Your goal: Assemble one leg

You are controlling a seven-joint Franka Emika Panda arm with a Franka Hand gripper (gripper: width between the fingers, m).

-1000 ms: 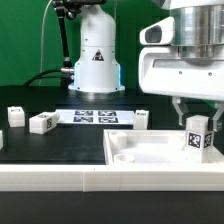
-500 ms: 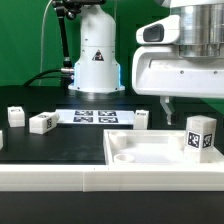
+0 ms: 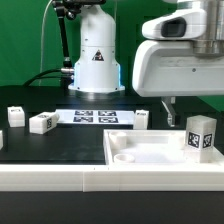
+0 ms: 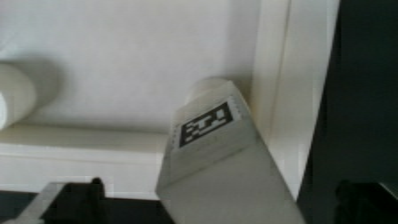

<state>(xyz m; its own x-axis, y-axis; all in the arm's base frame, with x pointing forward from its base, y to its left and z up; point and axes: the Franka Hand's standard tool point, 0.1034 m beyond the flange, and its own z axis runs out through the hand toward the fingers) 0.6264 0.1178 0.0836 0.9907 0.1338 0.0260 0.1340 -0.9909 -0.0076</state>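
Standing upright in the tray (image 3: 150, 150) at the exterior view's right, the leg (image 3: 200, 134) shows its tag; the pincer (image 3: 183, 110) hangs above it, apart, fingers spread and empty. The wrist view looks down on the leg (image 4: 217, 150) (tag up) between two dark fingertips (image 4: 75, 197).

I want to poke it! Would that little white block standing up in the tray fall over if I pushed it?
Probably not: the leg stands upright with its end in the tray's corner socket, so a nudge shouldn't tip it. It looks like hard plastic, likely stiff and light. Its flat sides shouldn't roll.
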